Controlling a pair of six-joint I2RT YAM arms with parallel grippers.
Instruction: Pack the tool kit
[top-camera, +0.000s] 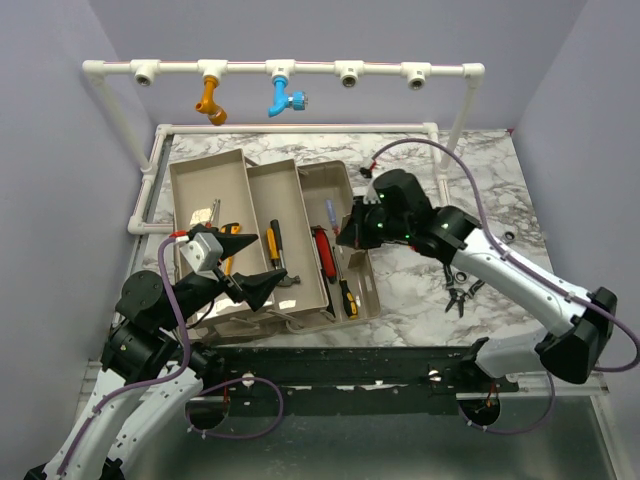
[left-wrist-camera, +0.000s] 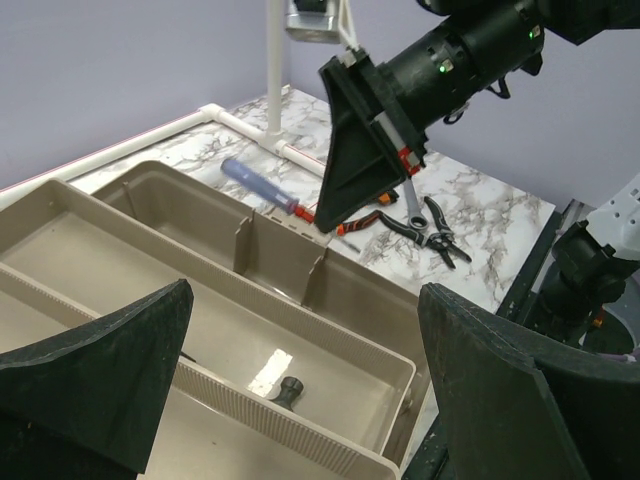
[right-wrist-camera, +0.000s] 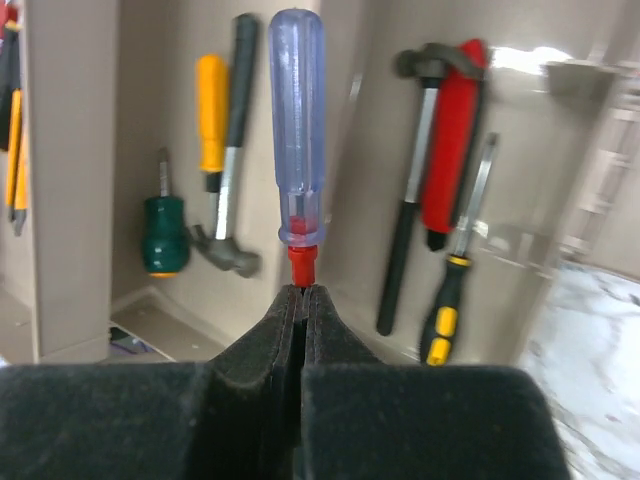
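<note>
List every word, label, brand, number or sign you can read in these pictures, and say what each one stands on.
No text can be read in any view.
The toolbox shows plain beige walls with no label.
The blue-handled screwdriver pinched in the right gripper, the black-handled hammer and the red-handled tool show no print. Any fine marking on them is too blurred to tell.

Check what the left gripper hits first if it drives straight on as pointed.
Probably the right arm: the open left gripper points roughly level above the beige tray, so the right gripper or its arm likely comes first. Depth is unclear.
</note>
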